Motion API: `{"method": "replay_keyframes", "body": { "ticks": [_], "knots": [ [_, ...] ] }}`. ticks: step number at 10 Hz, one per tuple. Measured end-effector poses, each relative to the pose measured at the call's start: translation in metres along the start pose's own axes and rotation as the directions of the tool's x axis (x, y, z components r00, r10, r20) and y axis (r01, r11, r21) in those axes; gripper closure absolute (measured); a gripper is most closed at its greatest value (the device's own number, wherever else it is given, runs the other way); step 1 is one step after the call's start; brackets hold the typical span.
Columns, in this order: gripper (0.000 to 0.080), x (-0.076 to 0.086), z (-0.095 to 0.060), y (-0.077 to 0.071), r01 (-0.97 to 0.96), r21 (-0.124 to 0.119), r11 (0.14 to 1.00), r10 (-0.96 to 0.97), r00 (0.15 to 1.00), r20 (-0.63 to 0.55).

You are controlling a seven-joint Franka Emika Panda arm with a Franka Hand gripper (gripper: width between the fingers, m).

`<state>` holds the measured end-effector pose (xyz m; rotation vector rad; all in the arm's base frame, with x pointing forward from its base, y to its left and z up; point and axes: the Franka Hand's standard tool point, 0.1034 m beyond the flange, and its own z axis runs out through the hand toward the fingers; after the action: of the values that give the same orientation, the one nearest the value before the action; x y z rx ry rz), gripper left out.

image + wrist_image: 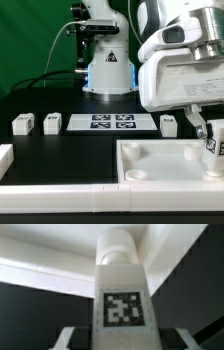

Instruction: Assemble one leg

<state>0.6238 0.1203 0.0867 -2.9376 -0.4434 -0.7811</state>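
My gripper (210, 140) is shut on a leg (211, 149), a small white post with black-and-white tags. It holds the leg upright over the right side of the large white square tray (135, 160) at the front right. In the wrist view the leg (123, 291) fills the middle between my two fingers (68, 336). Its rounded far end reaches toward the round white socket in the tray's corner; I cannot tell whether it touches. Three more legs stand on the black table: two at the exterior view's left (22, 124) (51, 123) and one by the marker board's right end (169, 124).
The marker board (112, 122) lies flat in the middle of the table. The arm's white base (108, 70) stands behind it with cables to the left. A white raised edge (60, 190) runs along the front, with a white corner piece (5, 155) at the left.
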Motion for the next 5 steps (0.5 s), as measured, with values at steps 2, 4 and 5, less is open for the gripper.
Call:
{"method": "replay_keyframes", "body": {
  "ticks": [2,4,5],
  "knots": [
    [0.0506,-0.0047,0.0039,-0.0003,0.004,0.001,1.0,-0.004,1.0,0.007],
    [0.0506,-0.0047,0.0044,0.0003,0.006,-0.004,1.0,-0.006,1.0,-0.021],
    [0.0506,-0.0047,0.0043,0.0004,0.005,-0.007,1.0,-0.005,0.999,-0.037]
  ]
}}
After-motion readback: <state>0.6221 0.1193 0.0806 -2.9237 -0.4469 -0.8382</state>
